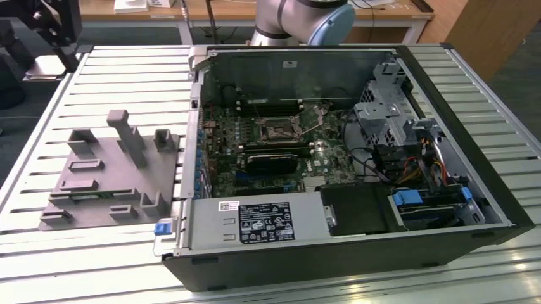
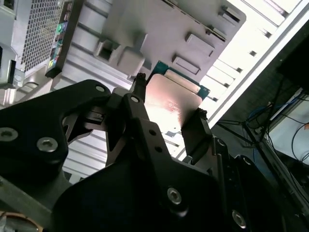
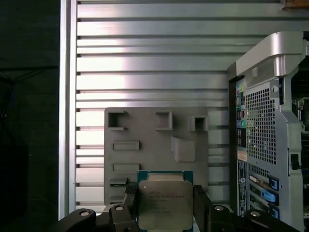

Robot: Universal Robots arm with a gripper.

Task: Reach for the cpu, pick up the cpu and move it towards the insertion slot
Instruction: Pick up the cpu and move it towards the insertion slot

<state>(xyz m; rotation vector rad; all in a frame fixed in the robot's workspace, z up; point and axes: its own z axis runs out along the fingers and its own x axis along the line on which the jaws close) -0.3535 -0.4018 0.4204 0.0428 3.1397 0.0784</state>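
In both wrist views my gripper (image 3: 164,207) is shut on the cpu (image 3: 161,200), a flat square chip with a silvery top and a green rim. One black finger (image 3: 129,203) presses on each of two opposite edges. The second wrist view shows the same hold: the cpu (image 2: 173,96) sits between the fingertips (image 2: 139,92) of the gripper (image 2: 169,110), well above the grey fixture plate (image 3: 154,145). In the exterior view the insertion slot (image 1: 277,128) lies on the green motherboard inside the open case, a square socket with a dark centre and a metal frame.
The open computer case (image 1: 507,209) lies on the slatted aluminium table (image 1: 127,69), with its rear panel (image 3: 260,130) beside the fixture plate (image 1: 110,171). A black card (image 1: 268,163), cables and a drive cage (image 1: 384,120) crowd the case around the socket. The arm's base (image 1: 305,19) stands behind the case.
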